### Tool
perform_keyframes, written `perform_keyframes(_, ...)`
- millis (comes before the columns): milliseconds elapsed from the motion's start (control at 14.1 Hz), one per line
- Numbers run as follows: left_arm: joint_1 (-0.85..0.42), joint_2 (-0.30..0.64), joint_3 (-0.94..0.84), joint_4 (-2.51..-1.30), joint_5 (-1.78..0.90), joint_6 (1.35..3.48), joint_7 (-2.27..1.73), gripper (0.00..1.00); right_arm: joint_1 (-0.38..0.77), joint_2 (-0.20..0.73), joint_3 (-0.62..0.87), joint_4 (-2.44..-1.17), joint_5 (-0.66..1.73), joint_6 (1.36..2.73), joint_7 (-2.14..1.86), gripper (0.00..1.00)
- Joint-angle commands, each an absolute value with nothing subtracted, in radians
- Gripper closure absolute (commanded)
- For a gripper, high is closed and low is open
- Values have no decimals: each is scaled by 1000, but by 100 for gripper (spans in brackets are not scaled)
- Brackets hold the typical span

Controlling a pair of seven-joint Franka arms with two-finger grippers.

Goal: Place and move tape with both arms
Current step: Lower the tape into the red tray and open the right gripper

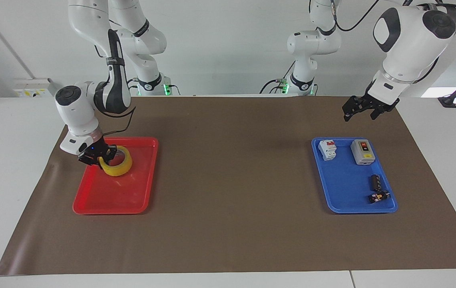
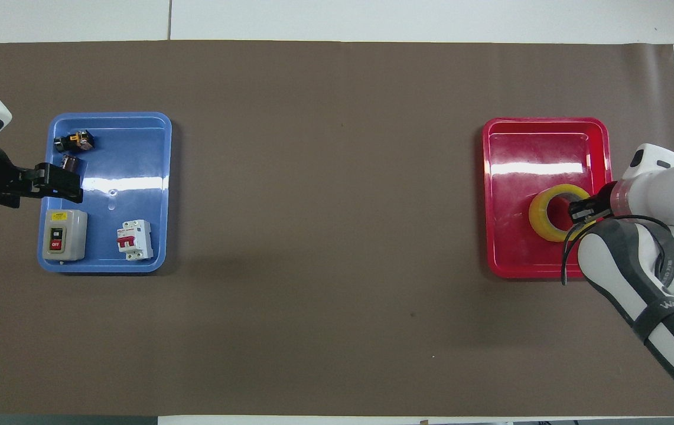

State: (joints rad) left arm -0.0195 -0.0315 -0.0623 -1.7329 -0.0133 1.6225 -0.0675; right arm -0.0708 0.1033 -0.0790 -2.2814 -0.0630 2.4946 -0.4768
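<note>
- The white surface (image 1: 8, 168) carries a brown mat (image 1: 231, 192) across its middle.
- A red tray (image 1: 108, 198) lies on the mat toward the right arm's end.
- A blue tray (image 1: 347, 188) lies toward the left arm's end.

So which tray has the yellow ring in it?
The red tray: the tape is in it, gripped by the right gripper. The blue tray holds switches.

The right gripper (image 2: 585, 208) covers part of the tape's (image 2: 543, 221) rim. By the left gripper (image 2: 62, 183), two small dark parts (image 2: 75, 140) look unreadable.
</note>
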Motion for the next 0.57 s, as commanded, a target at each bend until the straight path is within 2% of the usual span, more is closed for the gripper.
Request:
perform_keyframes(0, -6, -46, -71, -1738, -18, 1631, -63, 0, -83, 97, -67, -2295, -54, 2529, -454, 100)
perform_keyframes(498, -6, -46, -71, -1738, -18, 1631, -63, 0, -77, 132, -66, -2293, -40, 2569, -388, 100)
